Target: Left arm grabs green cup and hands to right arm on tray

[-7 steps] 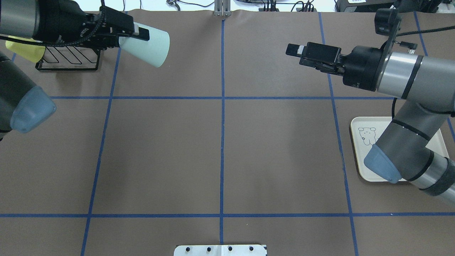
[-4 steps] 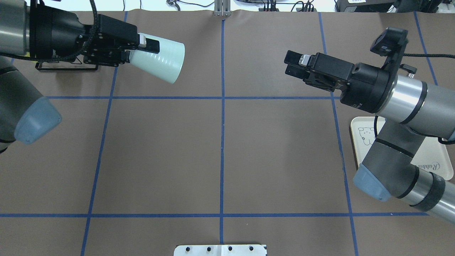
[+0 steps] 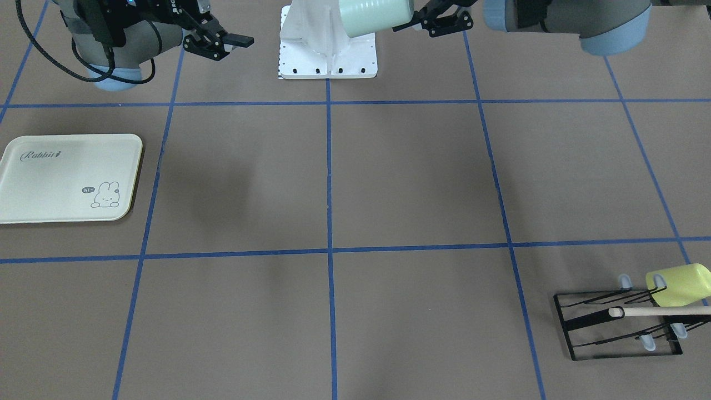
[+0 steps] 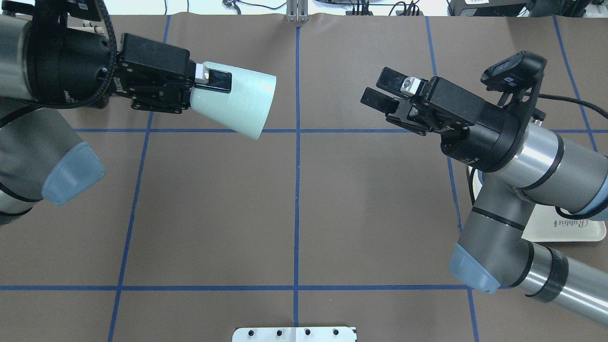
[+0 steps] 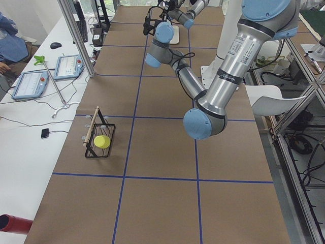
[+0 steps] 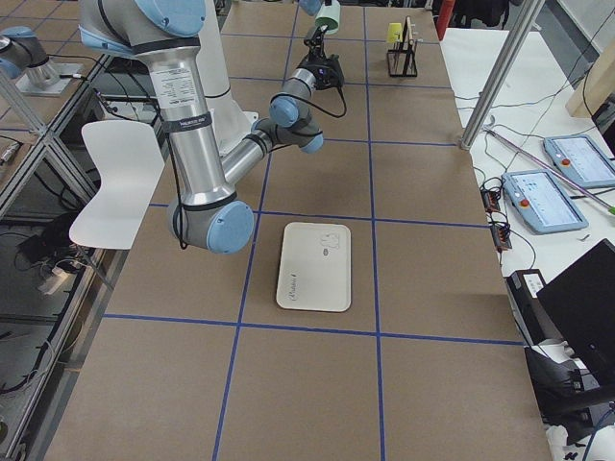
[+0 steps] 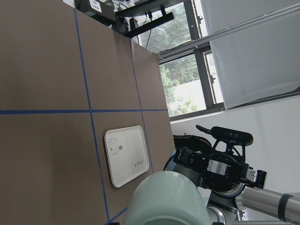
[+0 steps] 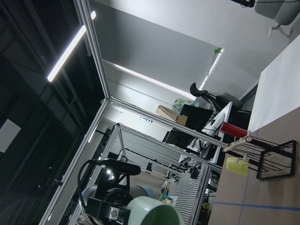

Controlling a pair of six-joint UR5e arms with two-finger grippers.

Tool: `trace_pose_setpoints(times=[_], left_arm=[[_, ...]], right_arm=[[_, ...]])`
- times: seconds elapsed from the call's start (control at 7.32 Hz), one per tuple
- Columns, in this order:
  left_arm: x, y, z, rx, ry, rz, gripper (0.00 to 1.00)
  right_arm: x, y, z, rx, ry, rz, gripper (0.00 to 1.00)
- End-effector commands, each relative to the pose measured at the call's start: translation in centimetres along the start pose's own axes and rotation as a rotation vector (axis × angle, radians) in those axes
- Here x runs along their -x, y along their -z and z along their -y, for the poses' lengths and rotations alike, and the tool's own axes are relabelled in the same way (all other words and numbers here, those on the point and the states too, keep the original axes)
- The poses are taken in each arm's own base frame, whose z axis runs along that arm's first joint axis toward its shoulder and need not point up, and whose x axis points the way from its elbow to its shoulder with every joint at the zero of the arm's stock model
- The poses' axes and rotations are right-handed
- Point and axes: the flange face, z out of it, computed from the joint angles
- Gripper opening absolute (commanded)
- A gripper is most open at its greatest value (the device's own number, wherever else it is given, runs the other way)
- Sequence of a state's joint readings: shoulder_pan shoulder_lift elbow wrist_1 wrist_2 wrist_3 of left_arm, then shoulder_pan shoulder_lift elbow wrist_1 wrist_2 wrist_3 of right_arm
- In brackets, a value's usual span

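The pale mint-green cup [image 4: 240, 102] is held on its side above the table, its mouth towards the right arm. My left gripper [image 4: 216, 88] is shut on its narrow end. The cup also shows in the front view [image 3: 375, 14], the left wrist view [image 7: 168, 199] and the right wrist view [image 8: 154, 211]. My right gripper [image 4: 382, 89] is open and empty. It faces the cup across the table's centre line, a clear gap away. The cream Rabbit tray [image 3: 55, 183] lies flat on the right arm's side. In the overhead view the tray [image 4: 570, 230] is mostly hidden under the right arm.
A black wire rack [image 3: 616, 325] with a wooden bar holds a yellow-green cup [image 3: 677, 284] at the far left corner of the table. The white robot base plate [image 3: 328, 64] sits at the near middle edge. Blue tape lines cross the brown table.
My left gripper has carried the green cup right and nearer, away from the rack towards the centre line. My right gripper has swung left towards the cup, and its fingers now show apart.
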State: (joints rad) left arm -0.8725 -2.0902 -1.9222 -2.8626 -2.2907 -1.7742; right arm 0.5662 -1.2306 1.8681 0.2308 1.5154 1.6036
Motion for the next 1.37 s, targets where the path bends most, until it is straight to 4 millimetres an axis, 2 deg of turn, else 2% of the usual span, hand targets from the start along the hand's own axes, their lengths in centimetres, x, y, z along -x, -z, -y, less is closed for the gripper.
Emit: trace_pose_setpoints(times=[0.0,0.14,0.27,0.41,0.55,0.68,0.96,1.23], left_arm=[[-0.9,-1.5,-1.5,0.043,-0.021,-0.064,0.00],[-0.9,-1.6,-1.4,0.029,-0.021,-0.067,0.00],[-0.7,-2.1,-1.7,0.023,-0.012,-0.073,0.00],[-0.7,-2.4,-1.8,0.013,-0.010,-0.079,0.00],[-0.6,-2.4,-1.7,0.013,-0.009,-0.077,0.00],[-0.5,-2.5,-1.7,0.013,-0.008,-0.076,0.00],[-0.6,-2.5,-1.7,0.011,-0.008,-0.076,0.00],[-0.5,-2.5,-1.7,0.014,-0.006,-0.075,0.00]], right_arm=[[0.7,-1.6,-1.8,-0.021,-0.038,0.052,0.99],[0.8,-1.7,-2.1,-0.017,-0.041,0.055,0.98],[1.0,-2.3,-2.9,-0.007,-0.051,0.069,0.93],[1.1,-2.4,-4.2,0.012,-0.031,0.073,0.87],[1.2,-2.6,-5.9,0.032,-0.010,0.078,0.84],[1.8,-3.3,-6.5,0.043,-0.018,0.097,0.82],[2.0,-3.6,-7.8,0.059,-0.006,0.102,0.82],[2.2,-4.0,-7.9,0.057,-0.007,0.107,0.82]])
